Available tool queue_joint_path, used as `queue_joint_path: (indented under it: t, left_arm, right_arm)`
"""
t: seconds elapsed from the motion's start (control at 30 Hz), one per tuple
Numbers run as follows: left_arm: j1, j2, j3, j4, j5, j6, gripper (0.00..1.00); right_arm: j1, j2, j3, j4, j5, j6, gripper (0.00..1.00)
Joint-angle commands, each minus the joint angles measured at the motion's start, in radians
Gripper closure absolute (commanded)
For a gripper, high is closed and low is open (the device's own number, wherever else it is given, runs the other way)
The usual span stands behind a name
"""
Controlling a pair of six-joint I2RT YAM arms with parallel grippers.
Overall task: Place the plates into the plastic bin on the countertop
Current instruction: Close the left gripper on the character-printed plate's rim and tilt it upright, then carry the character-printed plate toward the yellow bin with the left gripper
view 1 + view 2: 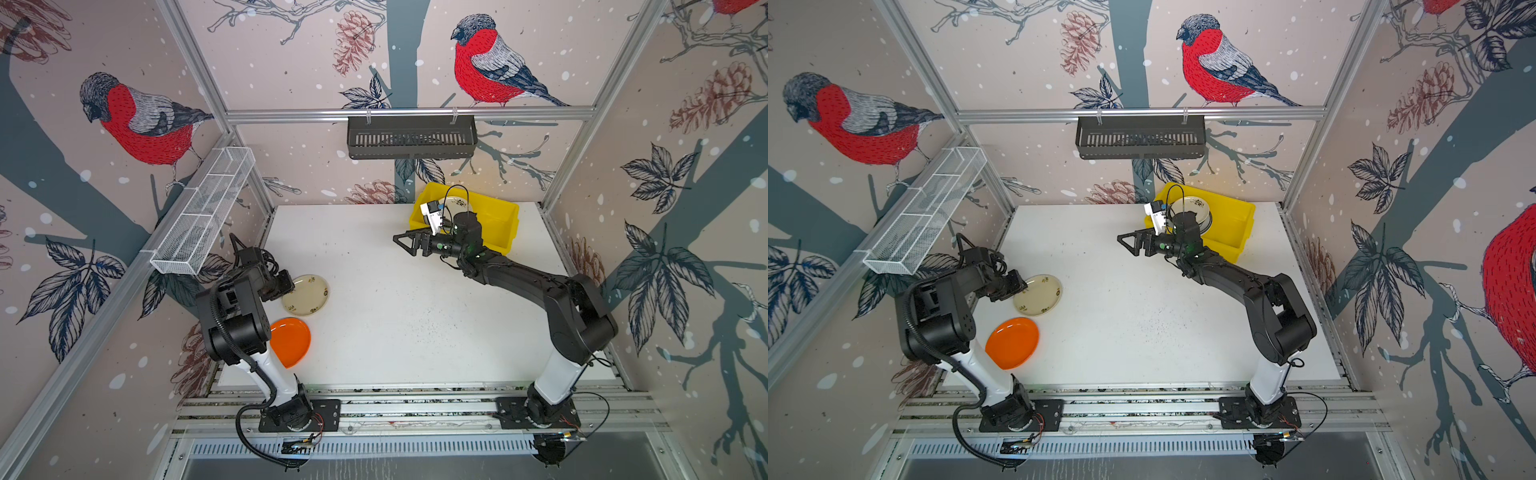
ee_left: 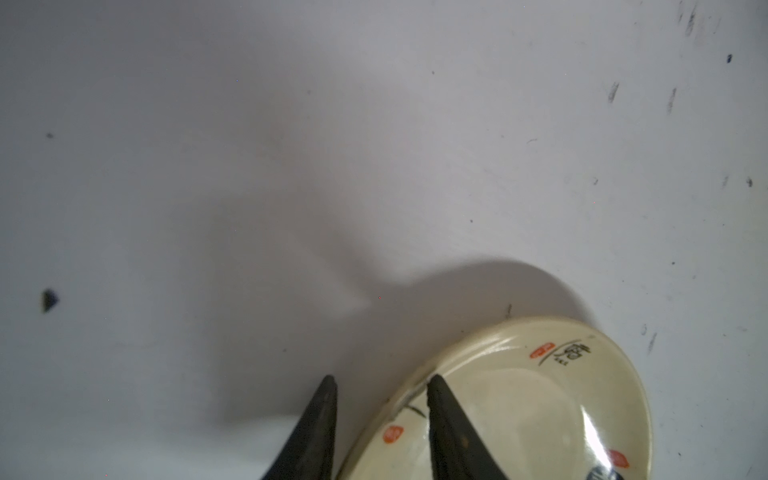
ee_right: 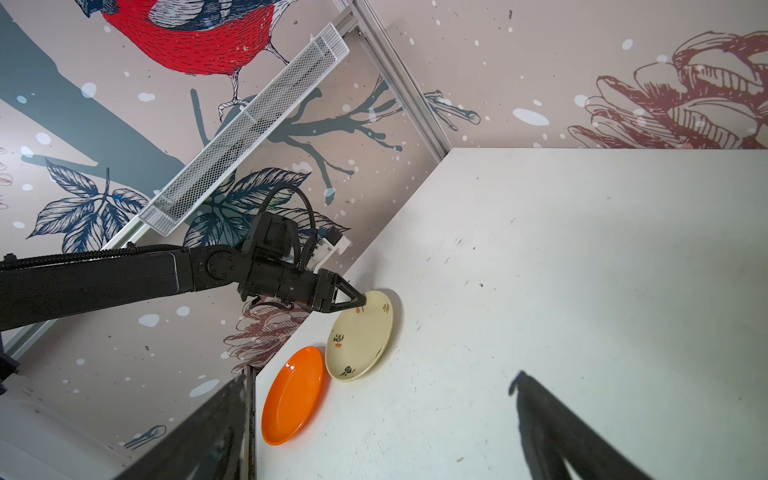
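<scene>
The left gripper (image 2: 382, 380) straddles the rim of the cream plate (image 1: 309, 296) with its jaws narrowed, one finger inside and one outside. A gap seems to show beside the rim, though the view is tight. The orange plate (image 1: 293, 340) lies just beside, partly under the left arm. The right gripper (image 1: 405, 245) hangs wide open and empty above the countertop (image 1: 395, 332). The right arm hides part of the stacked plates (image 1: 1192, 205) in the yellow bin (image 1: 505, 232).

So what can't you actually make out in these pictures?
Yellow bin: in both top views the right arm's wrist covers the stack of plates, so no count.
Left gripper: fingertips hidden under its body in both top views; the left wrist view shows it astride the cream plate's rim, clamped or not unclear.
Orange plate: partly behind the left arm in a top view.
</scene>
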Motion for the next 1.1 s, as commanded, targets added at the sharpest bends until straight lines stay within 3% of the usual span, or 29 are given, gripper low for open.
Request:
queue_joint_path:
  t: [0.0, 0.23, 0.4, 0.77, 1.07]
  left_arm:
    - [0.001, -0.002, -0.020, -0.086, 0.047, 0.023, 0.66]
    - [-0.005, -0.007, -0.022, -0.084, 0.099, 0.030, 0.77]
    - [-0.023, -0.006, -0.022, -0.086, 0.108, 0.034, 0.79]
    - [-0.123, -0.044, -0.005, -0.103, 0.100, 0.031, 0.90]
    - [-0.160, -0.047, 0.006, -0.081, 0.154, -0.015, 0.99]
  right_arm:
    - [-0.006, -0.015, -0.002, 0.005, 0.006, -0.013, 0.00]
    - [-0.033, -0.006, -0.009, 0.003, 0.017, 0.007, 0.00]
    - [-0.037, 0.000, -0.011, 0.004, 0.018, 0.012, 0.00]
    - [-0.051, 0.012, -0.006, -0.012, 0.033, 0.013, 0.00]
    - [-0.109, -0.004, 0.003, -0.153, 0.133, -0.056, 0.00]
